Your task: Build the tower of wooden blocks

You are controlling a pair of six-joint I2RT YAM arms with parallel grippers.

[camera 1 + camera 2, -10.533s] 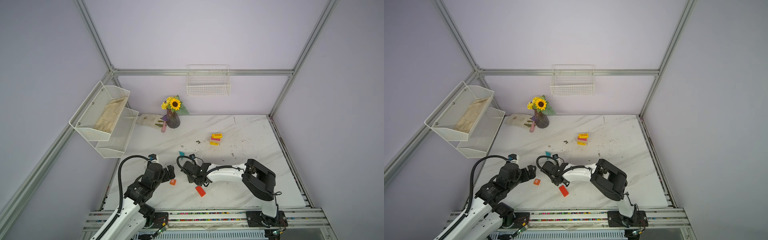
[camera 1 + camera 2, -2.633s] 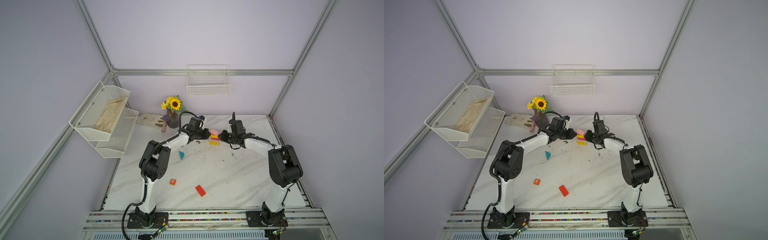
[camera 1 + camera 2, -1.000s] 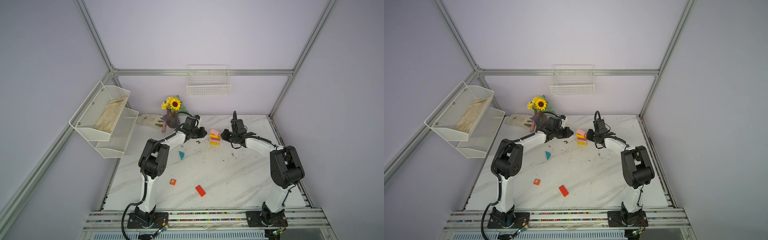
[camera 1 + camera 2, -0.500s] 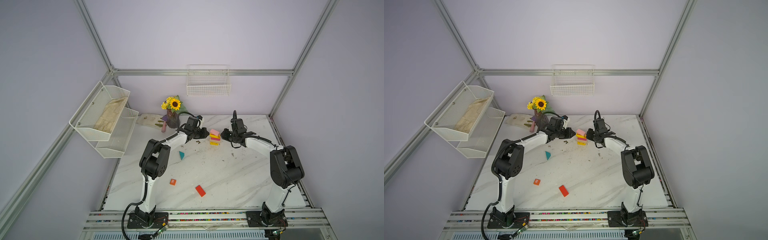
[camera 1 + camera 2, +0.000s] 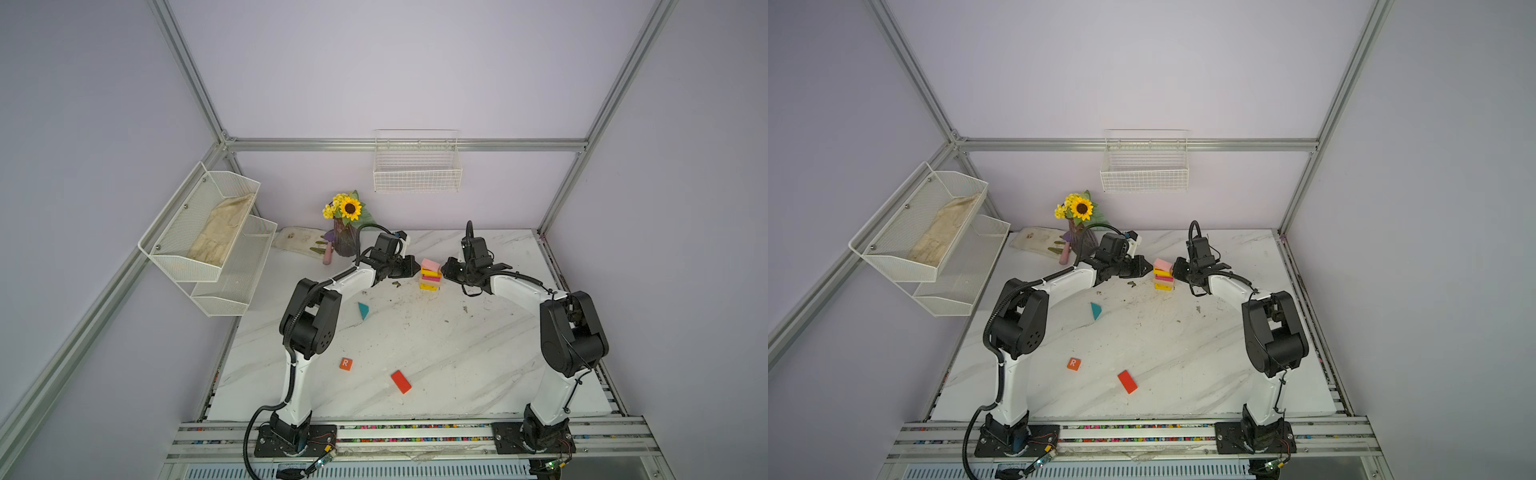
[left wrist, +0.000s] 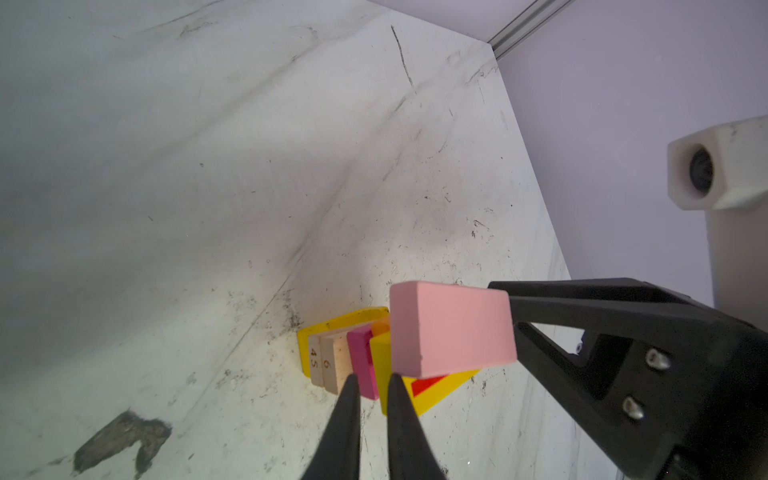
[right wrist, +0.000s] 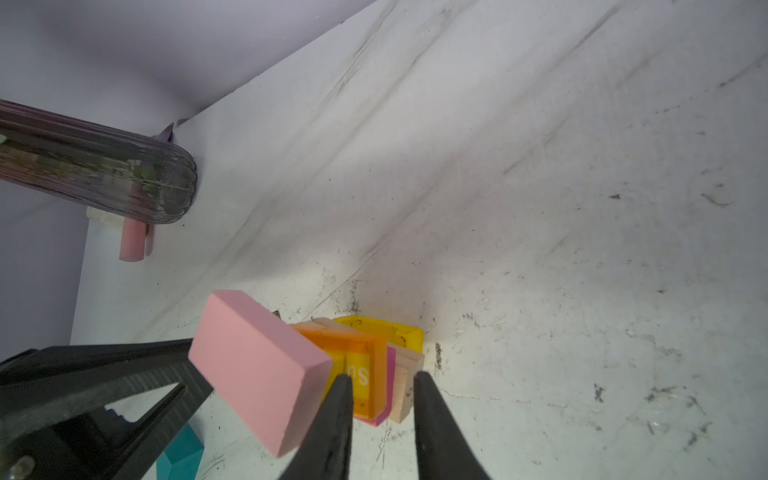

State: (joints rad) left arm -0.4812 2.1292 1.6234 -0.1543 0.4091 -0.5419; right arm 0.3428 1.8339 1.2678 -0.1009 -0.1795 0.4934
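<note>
Two robot arms flank the tower (image 5: 430, 277) of painted slabs near the back of a marble table (image 5: 478, 365), with the stack standing directly between their tips in both top views. The left gripper (image 5: 411, 266) is clenched on nothing, its jaws almost together and its tips just beside the magenta and yellow layers in the left wrist view. The right gripper (image 5: 444, 270) is likewise drawn nearly closed, with a narrow gap between its jaws and no block in it; whether its tips touch the stack cannot be told. A pink block (image 6: 453, 328) lies askew on top, overhanging the magenta, tan and yellow pieces below. A teal triangle (image 5: 363, 310) lies near the left gripper, toward the arm bases. An orange "R" cube (image 5: 345, 363) and a red slab (image 5: 401, 381) lie well apart from both grippers, farther toward the bases. Behind the left gripper, on its outer side, a ribbed glass vase (image 5: 345, 245) holds a sunflower (image 5: 350, 206) and small yellow blooms, with a pink cylinder (image 5: 328, 257) just beside it. Farther out on that side, a two-tier mesh rack (image 5: 166, 253) on the wall carries a crumpled beige cloth (image 5: 220, 232) in its upper tier. A wire basket (image 5: 417, 180) hangs on the back wall above the grippers.
</note>
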